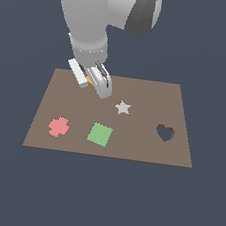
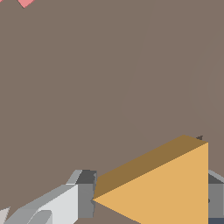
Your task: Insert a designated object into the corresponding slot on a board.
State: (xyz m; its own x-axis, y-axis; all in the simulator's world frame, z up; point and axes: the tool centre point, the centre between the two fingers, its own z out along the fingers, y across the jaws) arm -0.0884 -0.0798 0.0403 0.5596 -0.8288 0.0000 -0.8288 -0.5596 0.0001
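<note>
The orange triangular block sits between my gripper's fingers in the wrist view, one finger at its point and the other against its flat side. In the exterior view my gripper hangs low over the back left part of the brown board, shut on the block, of which only an orange sliver shows. The triangle slot is hidden under the gripper and block. Only a thin dark sliver peeks out past the block's corner.
On the board lie a grey star, a green square and a pink cross-like piece. A dark heart-shaped cutout is at the exterior view's right. Dark blue floor surrounds the board.
</note>
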